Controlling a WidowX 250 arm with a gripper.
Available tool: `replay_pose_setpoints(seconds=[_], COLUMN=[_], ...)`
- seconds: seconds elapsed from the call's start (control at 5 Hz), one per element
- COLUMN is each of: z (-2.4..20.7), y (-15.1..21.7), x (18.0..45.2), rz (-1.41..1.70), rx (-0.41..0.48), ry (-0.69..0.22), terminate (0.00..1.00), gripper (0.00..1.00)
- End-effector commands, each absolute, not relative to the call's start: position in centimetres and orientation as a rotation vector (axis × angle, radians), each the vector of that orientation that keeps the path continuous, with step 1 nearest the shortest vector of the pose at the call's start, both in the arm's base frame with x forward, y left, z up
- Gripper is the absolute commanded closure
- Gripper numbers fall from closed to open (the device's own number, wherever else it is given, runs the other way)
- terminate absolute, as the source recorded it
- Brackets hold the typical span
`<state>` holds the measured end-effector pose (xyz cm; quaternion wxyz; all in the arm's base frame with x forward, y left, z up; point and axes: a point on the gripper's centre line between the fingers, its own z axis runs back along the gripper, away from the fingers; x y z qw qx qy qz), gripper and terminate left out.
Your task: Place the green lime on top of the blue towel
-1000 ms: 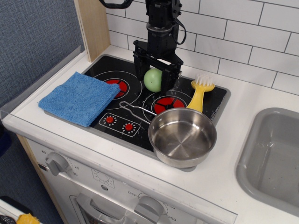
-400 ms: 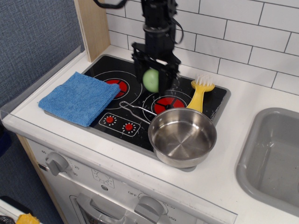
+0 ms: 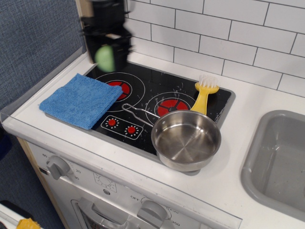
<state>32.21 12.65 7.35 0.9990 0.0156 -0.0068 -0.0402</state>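
Note:
The green lime (image 3: 104, 57) is a pale green ball, blurred by motion, held between the fingers of my black gripper (image 3: 105, 56) at the upper left. The gripper is shut on it and carries it in the air over the back left corner of the stove, above and behind the blue towel (image 3: 80, 100). The blue towel lies folded and flat on the left edge of the stove top (image 3: 157, 90), with nothing on it. The arm above the gripper is blurred.
A steel pan (image 3: 186, 140) with a wire handle stands at the stove's front right. A yellow dish brush (image 3: 204, 95) lies at the back right. A grey sink (image 3: 279, 162) is at the right. A wooden post (image 3: 82, 14) rises behind the gripper.
The gripper has moved quickly left and up with the lime, from over the stove's middle to above its back left corner near the towel. Nothing else has moved.

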Motion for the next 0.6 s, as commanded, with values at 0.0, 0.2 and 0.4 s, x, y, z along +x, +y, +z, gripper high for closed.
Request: replay_pose_setpoints(seconds=[0.0, 0.2, 0.4], z=[6.7, 5.8, 5.2], y=[17.0, 16.5, 15.8], x=[27.2, 26.8, 27.0], rz=[0.003, -0.021, -0.050], rx=[0.079, 0.089, 0.089], ry=[-0.038, -0.049, -0.050], terminate=[0.00, 0.00, 0.00], gripper=[1.00, 1.00, 1.00])
